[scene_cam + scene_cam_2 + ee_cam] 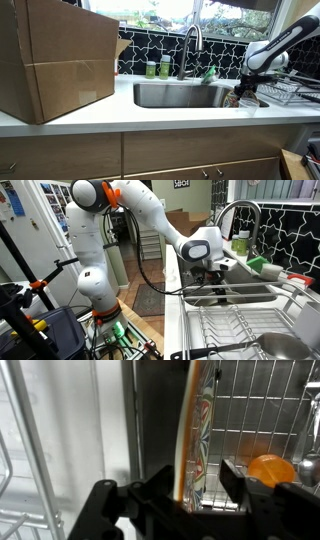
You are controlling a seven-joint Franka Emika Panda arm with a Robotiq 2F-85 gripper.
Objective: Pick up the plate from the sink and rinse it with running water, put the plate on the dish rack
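Plate (197, 430), edge-on, with the gripper (190, 502) still closing around its rim near the rack (262, 405), judged stiff, breakable, possibly wet-slick, best taken by that rim.

sink (180, 95): brushed steel | faucet (186, 55): polished metal | plate (197, 430): glossy painted surface | dish rack (235, 330): shiny metal wire | cardboard box (55, 60): matt brown | countertop (150, 118): smooth white

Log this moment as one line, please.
gripper closing on plate | plate upright, edge-on | near dish rack | not yet racked
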